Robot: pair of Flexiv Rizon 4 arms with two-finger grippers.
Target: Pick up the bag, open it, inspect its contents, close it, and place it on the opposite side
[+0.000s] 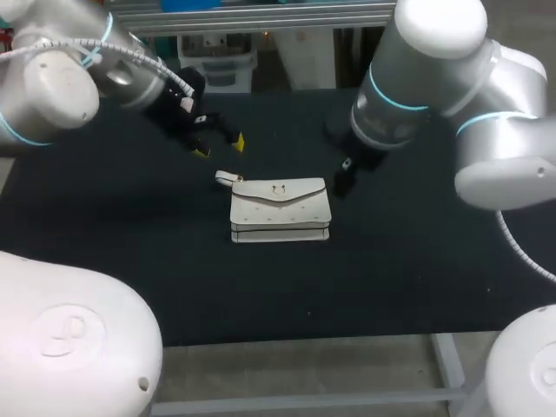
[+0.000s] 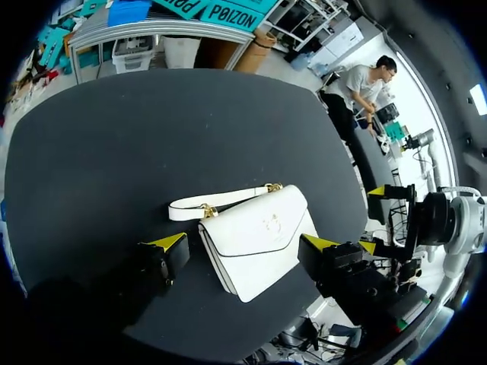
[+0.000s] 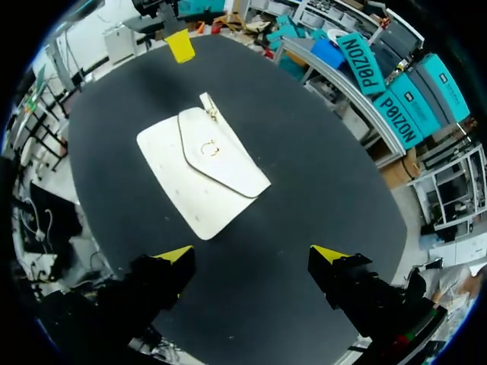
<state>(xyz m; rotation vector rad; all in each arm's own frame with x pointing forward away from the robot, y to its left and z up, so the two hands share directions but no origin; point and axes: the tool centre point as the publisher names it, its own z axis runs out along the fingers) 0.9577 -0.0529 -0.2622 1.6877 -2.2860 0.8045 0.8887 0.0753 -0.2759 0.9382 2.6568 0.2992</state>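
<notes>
A white flap bag lies flat and closed in the middle of the black table, its short strap curling off its far left corner. My left gripper hovers open just behind and left of the bag. In the left wrist view the bag and strap sit below and between the spread fingers of the left gripper, not touched. My right gripper hangs open by the bag's far right corner. The right wrist view has the bag ahead of the empty right gripper.
Bare black tabletop surrounds the bag on all sides. My other arm's yellow fingertip shows beyond the bag in the right wrist view. The right arm's yellow fingertip appears past the bag in the left wrist view.
</notes>
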